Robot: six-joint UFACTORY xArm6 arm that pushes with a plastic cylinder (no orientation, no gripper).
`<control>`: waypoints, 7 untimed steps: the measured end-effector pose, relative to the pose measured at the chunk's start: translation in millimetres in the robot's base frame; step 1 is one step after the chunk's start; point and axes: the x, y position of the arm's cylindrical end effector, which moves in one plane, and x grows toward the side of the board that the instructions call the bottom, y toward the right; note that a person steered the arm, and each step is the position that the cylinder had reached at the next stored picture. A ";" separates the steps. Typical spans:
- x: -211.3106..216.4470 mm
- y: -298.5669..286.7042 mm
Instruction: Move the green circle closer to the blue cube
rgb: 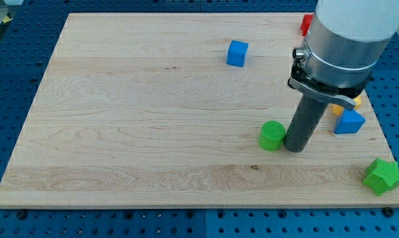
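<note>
Camera view: my tip (294, 148) touches the green circle (272, 135) from its 3 o'clock side. Blue cube (237, 53) sits well apart, toward 11 o'clock. Blue triangle (348, 121), green star (383, 176), red block (306, 24) at board's (120, 119) right. No fingers, no readable writing.

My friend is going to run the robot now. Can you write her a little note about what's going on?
Tool: no gripper, just a rod. My tip sits on the board right beside the green circle, on its right side in the view, touching or nearly so.
Blue cube is near the view's top, up and a little left of the green circle, with a wide gap between them.
Done: tip is lined up next to the circle.
Left: push the circle up toward the blue cube; the tip probably needs to get more underneath it first.
Nearby: blue triangle, green star.
</note>
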 end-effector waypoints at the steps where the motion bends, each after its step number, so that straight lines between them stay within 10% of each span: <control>1: 33.1 -19.4; 7: -3.1 -43.0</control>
